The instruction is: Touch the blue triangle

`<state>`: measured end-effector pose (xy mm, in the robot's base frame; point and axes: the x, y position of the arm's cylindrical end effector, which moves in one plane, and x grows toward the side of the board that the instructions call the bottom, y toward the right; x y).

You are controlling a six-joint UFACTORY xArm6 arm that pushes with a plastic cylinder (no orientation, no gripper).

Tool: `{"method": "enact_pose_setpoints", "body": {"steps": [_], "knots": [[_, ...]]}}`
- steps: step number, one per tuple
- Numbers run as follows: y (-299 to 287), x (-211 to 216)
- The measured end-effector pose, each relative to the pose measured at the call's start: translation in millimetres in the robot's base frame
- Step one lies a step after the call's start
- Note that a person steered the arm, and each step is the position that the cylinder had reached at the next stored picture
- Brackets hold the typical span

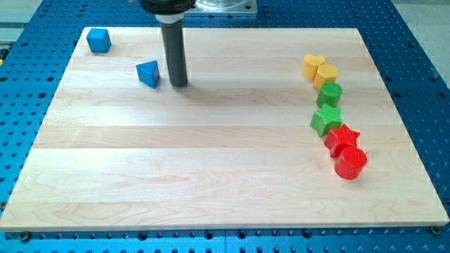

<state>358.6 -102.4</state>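
A: Where does the arm's straight dark rod stand, and what of its tip (178, 84)?

B: The rod comes down from the view's top, and the tip rests on the pale wooden board (211, 161) in the upper left part. It stands just to the right of the small blue triangle block (148, 73), very near it; whether the two touch cannot be told, though a thin strip of wood seems to show between them.

A: Is there a gripper, open or closed?

B: None shows. The arm ends in that plain rod, so nothing is clasped or held.

A: What else is blue?

B: A blue cube-like block (99, 41) sits near the board's upper left corner, well apart from the tip and to the upper left of the triangle.

A: And on the view's right?

B: Six blocks run in a curved chain from top to bottom: a yellow heart block (313, 66), a yellow block of unclear shape (326, 74) touching it, a green cylinder block (329, 93), a green star block (326, 120), a red star block (342, 138) and a red cylinder block (351, 163). Each sits touching or just beside the next, and all lie well apart from the rod.

A: What lies beneath the board?

B: A blue perforated table (422, 84), visible on every side
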Motion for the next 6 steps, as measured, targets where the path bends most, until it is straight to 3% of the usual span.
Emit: {"method": "enact_pose_setpoints", "body": {"steps": [1, 2, 3, 4, 6], "knots": [[-33, -24], [-51, -22], [-46, 18], [-89, 26], [-61, -10]]}}
